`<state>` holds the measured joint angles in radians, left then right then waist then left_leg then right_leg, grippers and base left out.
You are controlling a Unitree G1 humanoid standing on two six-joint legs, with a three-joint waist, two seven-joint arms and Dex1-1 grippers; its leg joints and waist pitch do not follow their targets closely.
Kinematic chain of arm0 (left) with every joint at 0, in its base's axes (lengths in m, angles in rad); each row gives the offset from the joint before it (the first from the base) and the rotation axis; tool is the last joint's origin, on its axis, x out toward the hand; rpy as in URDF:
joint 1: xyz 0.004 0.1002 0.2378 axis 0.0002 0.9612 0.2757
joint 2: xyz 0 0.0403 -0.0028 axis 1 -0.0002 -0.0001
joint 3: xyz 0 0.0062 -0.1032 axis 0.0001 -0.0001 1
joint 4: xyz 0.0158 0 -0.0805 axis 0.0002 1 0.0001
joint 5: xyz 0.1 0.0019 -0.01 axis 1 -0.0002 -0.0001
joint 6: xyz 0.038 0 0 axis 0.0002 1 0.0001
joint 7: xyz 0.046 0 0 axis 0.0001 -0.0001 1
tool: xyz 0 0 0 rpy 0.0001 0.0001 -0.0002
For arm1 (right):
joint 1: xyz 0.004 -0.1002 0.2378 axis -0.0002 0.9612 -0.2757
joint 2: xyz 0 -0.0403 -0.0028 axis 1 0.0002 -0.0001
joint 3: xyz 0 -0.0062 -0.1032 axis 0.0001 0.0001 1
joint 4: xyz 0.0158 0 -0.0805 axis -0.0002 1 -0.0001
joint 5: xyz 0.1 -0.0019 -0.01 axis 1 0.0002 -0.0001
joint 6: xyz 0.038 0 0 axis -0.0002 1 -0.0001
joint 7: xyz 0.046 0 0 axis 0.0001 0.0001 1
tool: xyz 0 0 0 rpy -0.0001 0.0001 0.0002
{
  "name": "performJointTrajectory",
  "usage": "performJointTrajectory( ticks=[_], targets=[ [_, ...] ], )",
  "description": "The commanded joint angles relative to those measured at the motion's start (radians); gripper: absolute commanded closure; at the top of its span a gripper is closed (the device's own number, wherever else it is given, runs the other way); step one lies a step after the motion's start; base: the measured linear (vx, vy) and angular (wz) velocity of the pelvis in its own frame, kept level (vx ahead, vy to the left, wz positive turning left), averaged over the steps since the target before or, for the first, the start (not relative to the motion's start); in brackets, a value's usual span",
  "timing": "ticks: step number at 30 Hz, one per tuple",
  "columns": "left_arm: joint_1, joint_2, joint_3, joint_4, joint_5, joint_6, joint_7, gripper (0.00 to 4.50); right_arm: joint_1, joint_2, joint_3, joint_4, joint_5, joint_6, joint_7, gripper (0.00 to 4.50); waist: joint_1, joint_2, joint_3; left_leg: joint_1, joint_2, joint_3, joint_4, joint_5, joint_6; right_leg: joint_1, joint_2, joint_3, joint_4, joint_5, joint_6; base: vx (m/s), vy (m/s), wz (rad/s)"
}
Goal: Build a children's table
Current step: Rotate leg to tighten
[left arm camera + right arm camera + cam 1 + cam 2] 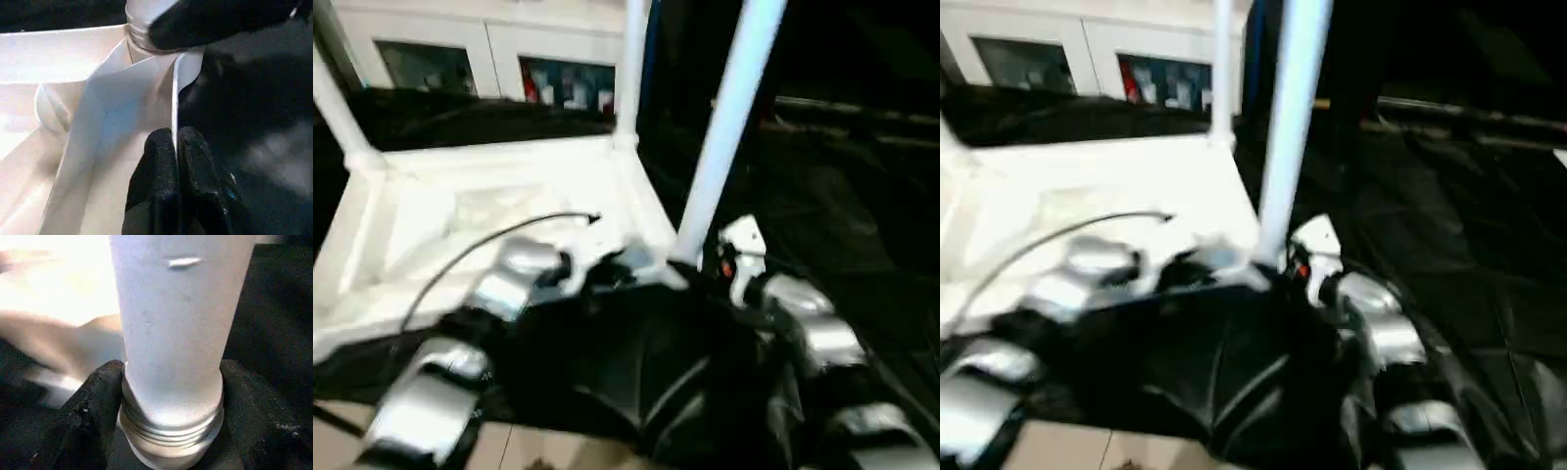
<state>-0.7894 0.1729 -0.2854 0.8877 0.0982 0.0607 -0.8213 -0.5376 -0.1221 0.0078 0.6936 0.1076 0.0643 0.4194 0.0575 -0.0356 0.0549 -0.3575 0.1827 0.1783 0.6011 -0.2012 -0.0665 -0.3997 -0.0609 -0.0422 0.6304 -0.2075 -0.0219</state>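
right jaws (168, 431) clamp the threaded foot of a white leg (729, 127), at the tabletop (499, 211) corner socket; left jaws (176, 147) pinch the tabletop's rim beside it. judged step: seating this leg, which next needs twisting home.

The work surface is draped in black cloth (862, 245), which lies in folds. A white cabinet (489, 44) with glazed doors stands behind it; red and white items (563, 88), possibly bottles, sit inside. A pale floor strip (538, 448) borders the cloth's near edge.
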Motion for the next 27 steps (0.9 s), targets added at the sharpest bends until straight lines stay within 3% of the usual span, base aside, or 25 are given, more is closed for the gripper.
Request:
performJointTrajectory(
  ticks=[1, 2, 3, 4, 5, 12, 13, 14, 15, 18, 20, 27],
  targets=[
    [-0.035, -0.048, 0.053, 0.003, -0.032, -0.015, 0.125, 4.50, 0.014, 0.045, 0.050, 0.061, -0.029, 0.030, -0.034, 1.78, 0.003, -0.002, -0.067, 0.004, 0.042, -0.012, -0.068, -0.088, 0.035, 0.060, -0.083, 0.049, -0.074, -0.047, -0.241, 0.000, 0.000, 0.00],
    [-0.036, -0.050, 0.051, 0.003, -0.032, -0.015, 0.123, 4.50, 0.012, 0.048, 0.053, 0.060, -0.029, 0.026, -0.029, 1.78, 0.004, -0.002, -0.066, 0.003, 0.041, -0.012, -0.068, -0.085, 0.045, 0.061, -0.082, 0.049, -0.073, -0.032, -0.241, 0.000, 0.000, 0.00],
    [-0.036, -0.054, 0.048, 0.001, -0.031, -0.016, 0.119, 4.50, 0.010, 0.054, 0.058, 0.059, -0.028, 0.018, -0.021, 1.78, 0.005, 0.005, -0.066, 0.003, 0.041, -0.012, -0.067, -0.086, 0.050, 0.061, -0.083, 0.049, -0.073, -0.026, -0.243, 0.000, 0.000, 0.00],
    [-0.036, -0.054, 0.048, 0.001, -0.031, -0.016, 0.119, 4.50, 0.010, 0.054, 0.058, 0.059, -0.028, 0.018, -0.021, 1.78, 0.004, 0.003, -0.066, 0.002, 0.041, -0.012, -0.068, -0.087, 0.053, 0.061, -0.083, 0.049, -0.074, -0.023, -0.242, 0.000, 0.000, 0.00],
    [-0.037, -0.057, 0.044, -0.001, -0.031, -0.020, 0.112, 4.50, 0.007, 0.060, 0.063, 0.054, -0.025, 0.005, -0.005, 1.22, 0.004, 0.001, -0.066, 0.003, 0.042, -0.012, -0.068, -0.093, 0.057, 0.061, -0.082, 0.049, -0.074, -0.023, -0.244, 0.000, 0.000, 0.00],
    [-0.016, -0.017, 0.035, 0.001, -0.039, -0.089, -0.035, 4.50, -0.006, 0.031, 0.066, 0.019, -0.011, -0.069, 0.137, 0.65, 0.001, 0.002, -0.066, -0.001, 0.043, -0.013, -0.067, -0.094, 0.076, 0.064, -0.084, 0.048, -0.072, -0.004, -0.256, 0.000, 0.000, 0.00],
    [0.001, 0.003, 0.028, -0.022, -0.043, -0.088, -0.078, 4.50, 0.002, 0.003, 0.085, -0.004, 0.000, -0.068, 0.203, 0.65, 0.000, -0.006, -0.066, 0.001, 0.045, -0.011, -0.067, -0.096, 0.080, 0.062, -0.084, 0.047, -0.073, -0.011, -0.257, 0.000, 0.000, 0.00],
    [0.020, 0.024, 0.021, -0.048, -0.049, -0.085, -0.122, 4.50, 0.013, -0.025, 0.104, -0.030, 0.011, -0.063, 0.273, 0.65, 0.006, -0.003, -0.066, 0.000, 0.047, -0.013, -0.066, -0.092, 0.086, 0.068, -0.087, 0.046, -0.070, -0.009, -0.262, 0.000, 0.000, 0.00],
    [0.047, 0.059, 0.009, -0.086, -0.059, -0.083, -0.194, 4.50, 0.034, -0.075, 0.142, -0.072, 0.016, -0.061, 0.386, 0.65, 0.004, -0.006, -0.065, -0.001, 0.046, -0.012, -0.066, -0.090, 0.094, 0.066, -0.084, 0.046, -0.071, -0.004, -0.262, 0.000, 0.000, 0.00],
    [0.094, 0.126, -0.004, -0.149, -0.092, -0.095, -0.337, 4.50, 0.055, -0.151, 0.165, -0.125, 0.034, -0.052, 0.517, 0.65, 0.003, -0.006, -0.063, 0.000, 0.050, -0.012, -0.067, -0.105, 0.107, 0.062, -0.085, 0.046, -0.071, -0.019, -0.264, 0.000, 0.000, 0.00],
    [0.113, 0.153, -0.004, -0.179, -0.110, -0.089, -0.402, 4.50, 0.055, -0.169, 0.155, -0.137, 0.042, -0.047, 0.561, 0.65, 0.001, 0.000, -0.061, 0.004, 0.054, -0.010, -0.069, -0.123, 0.093, 0.055, -0.084, 0.046, -0.074, -0.058, -0.266, 0.000, 0.000, 0.00],
    [0.156, 0.225, -0.002, -0.285, -0.151, -0.028, -0.527, 4.50, 0.060, -0.223, 0.157, -0.166, 0.062, -0.039, 0.660, 0.65, 0.013, 0.004, -0.060, 0.009, 0.059, -0.004, -0.072, -0.129, 0.063, 0.051, -0.081, 0.046, -0.070, -0.059, -0.272, 0.000, 0.000, 0.00]
  ],
)
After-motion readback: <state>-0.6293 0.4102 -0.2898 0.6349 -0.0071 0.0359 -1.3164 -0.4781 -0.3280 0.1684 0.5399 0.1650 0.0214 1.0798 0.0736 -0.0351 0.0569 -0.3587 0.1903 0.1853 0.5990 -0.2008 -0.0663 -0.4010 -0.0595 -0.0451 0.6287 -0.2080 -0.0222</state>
